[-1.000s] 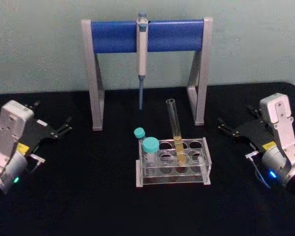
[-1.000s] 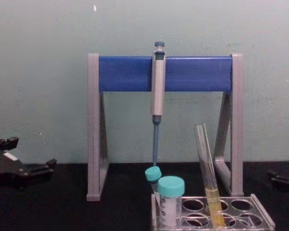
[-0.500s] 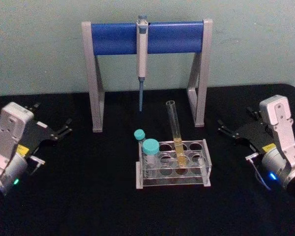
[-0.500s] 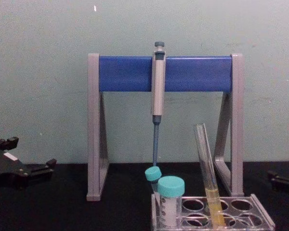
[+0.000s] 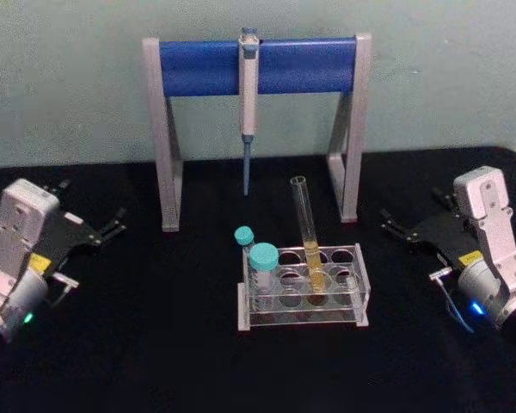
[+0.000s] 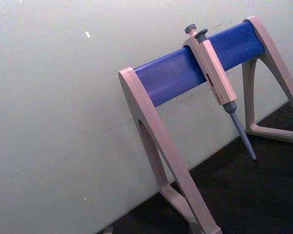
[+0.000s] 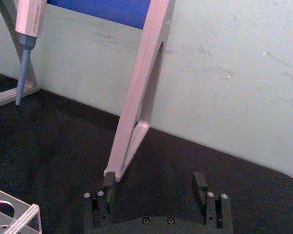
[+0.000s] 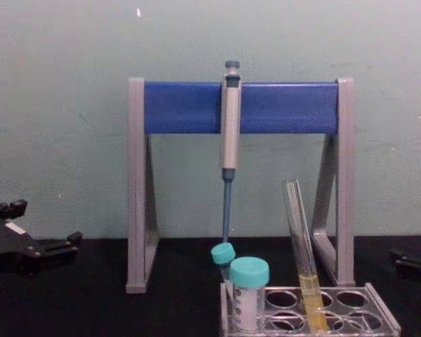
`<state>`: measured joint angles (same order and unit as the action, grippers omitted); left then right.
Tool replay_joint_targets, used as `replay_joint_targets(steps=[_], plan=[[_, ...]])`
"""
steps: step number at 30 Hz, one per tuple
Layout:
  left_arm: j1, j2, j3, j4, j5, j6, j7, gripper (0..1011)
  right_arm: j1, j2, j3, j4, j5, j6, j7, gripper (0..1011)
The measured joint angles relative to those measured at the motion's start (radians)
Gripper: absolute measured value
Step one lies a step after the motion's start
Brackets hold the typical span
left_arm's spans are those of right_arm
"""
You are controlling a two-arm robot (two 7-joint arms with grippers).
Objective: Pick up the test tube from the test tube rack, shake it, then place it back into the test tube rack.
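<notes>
test tube (image 5: 307, 232) in test tube rack (image 5: 359, 284), teal-capped tubes (image 5: 262, 262) beside

A black table (image 5: 155, 344) carries the rack (image 5: 303, 297), midway between the two pincers, and the pipette stand (image 5: 258, 69) beyond it, farther from both.

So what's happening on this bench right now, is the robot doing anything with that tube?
Nothing is being handled. The test tube, with yellow liquid in its lower part, stands tilted in the test tube rack beside two teal-capped tubes. The left pincer sits open over the table's left side and the right pincer open over its right side, both well apart from the rack. A pipette hangs on the stand behind.
</notes>
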<state>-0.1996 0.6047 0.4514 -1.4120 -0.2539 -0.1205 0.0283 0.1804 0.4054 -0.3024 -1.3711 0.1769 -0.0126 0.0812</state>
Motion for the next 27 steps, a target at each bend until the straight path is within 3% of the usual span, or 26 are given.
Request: replay_joint_targets(steps=[27], plan=[[0.000, 0.000, 0.000, 0.000, 0.000, 0.000, 0.000, 1001, 0.000, 0.000, 0.000, 0.000, 0.000, 0.000, -0.001, 1000]])
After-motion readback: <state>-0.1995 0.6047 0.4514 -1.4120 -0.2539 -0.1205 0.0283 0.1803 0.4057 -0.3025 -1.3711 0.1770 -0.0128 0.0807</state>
